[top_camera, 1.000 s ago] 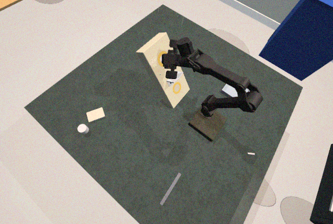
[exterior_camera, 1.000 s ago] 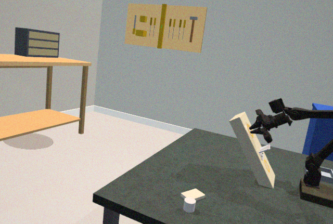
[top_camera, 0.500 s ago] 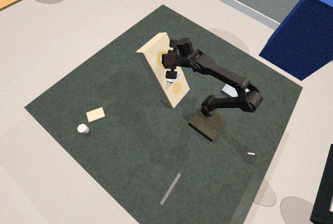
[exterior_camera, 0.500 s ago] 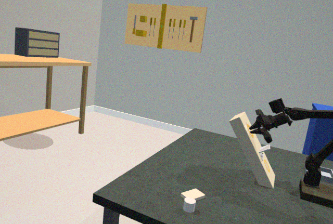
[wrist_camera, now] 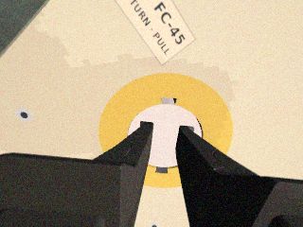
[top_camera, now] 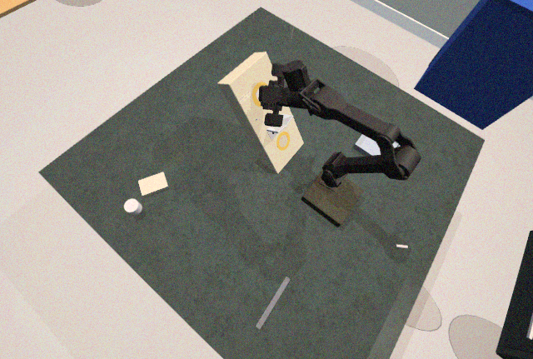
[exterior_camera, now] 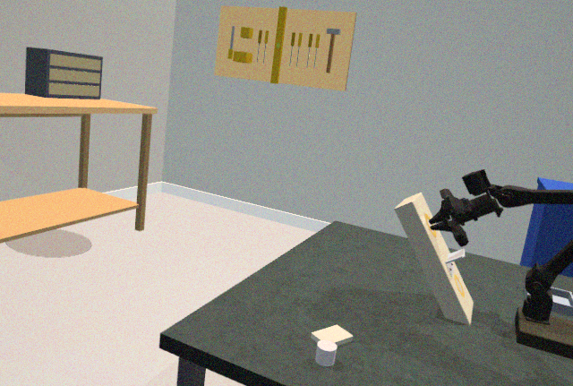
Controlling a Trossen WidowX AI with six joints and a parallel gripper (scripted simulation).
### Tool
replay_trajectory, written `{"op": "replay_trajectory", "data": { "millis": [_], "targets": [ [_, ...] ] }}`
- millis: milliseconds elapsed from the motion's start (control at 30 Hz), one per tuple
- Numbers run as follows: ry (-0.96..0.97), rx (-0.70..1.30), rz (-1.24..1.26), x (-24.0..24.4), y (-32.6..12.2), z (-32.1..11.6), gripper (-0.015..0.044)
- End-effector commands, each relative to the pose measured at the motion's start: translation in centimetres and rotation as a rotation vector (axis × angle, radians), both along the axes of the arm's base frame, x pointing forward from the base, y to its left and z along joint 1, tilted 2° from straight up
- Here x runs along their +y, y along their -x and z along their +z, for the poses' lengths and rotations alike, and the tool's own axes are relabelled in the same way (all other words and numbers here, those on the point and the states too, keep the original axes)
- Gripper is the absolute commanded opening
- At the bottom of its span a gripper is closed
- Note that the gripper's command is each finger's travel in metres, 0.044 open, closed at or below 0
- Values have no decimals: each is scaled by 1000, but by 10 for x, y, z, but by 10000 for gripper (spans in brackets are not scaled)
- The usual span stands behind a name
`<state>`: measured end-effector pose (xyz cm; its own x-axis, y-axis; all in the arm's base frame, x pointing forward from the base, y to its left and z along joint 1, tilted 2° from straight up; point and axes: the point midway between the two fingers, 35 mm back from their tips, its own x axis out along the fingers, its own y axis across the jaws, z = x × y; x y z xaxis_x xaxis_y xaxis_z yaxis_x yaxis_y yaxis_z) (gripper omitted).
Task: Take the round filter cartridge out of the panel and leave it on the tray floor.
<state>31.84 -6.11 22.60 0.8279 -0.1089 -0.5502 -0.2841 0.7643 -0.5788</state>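
Observation:
The service panel [top_camera: 281,162] [exterior_camera: 413,228] [wrist_camera: 265,85] stands tilted on the table. The round white filter cartridge [wrist_camera: 166,113] sits inside a yellow ring [wrist_camera: 114,118] on its face; the gripper hides it in the top view. My gripper [wrist_camera: 164,129] [exterior_camera: 431,224] is shut on the cartridge, with one fingertip in each of the two narrow slots. The cartridge is still in its opening; how far it stands out cannot be told. Dark notches show at the opening's upper and lower edges. The tray [top_camera: 365,144] [exterior_camera: 562,308] lies beside the robot base, partly behind the arm.
A white bracket [exterior_camera: 456,255] sticks out of the panel below the gripper, above a second yellow ring [top_camera: 277,142]. A cream block [top_camera: 153,183] [exterior_camera: 332,334] and white cylinder [top_camera: 132,206] [exterior_camera: 326,354] stand off to one side of the panel. A grey strip [top_camera: 273,303] lies on the table.

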Motion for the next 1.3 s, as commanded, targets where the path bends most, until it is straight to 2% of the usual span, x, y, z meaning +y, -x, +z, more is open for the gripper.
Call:
{"op": "replay_trajectory", "data": {
  "millis": [0, 1267],
  "targets": [
    [-80, -9, -59, -2, -5, -3, 0],
    [-1171, -156, -786, -3, -6, -4, 0]
  ]
}}
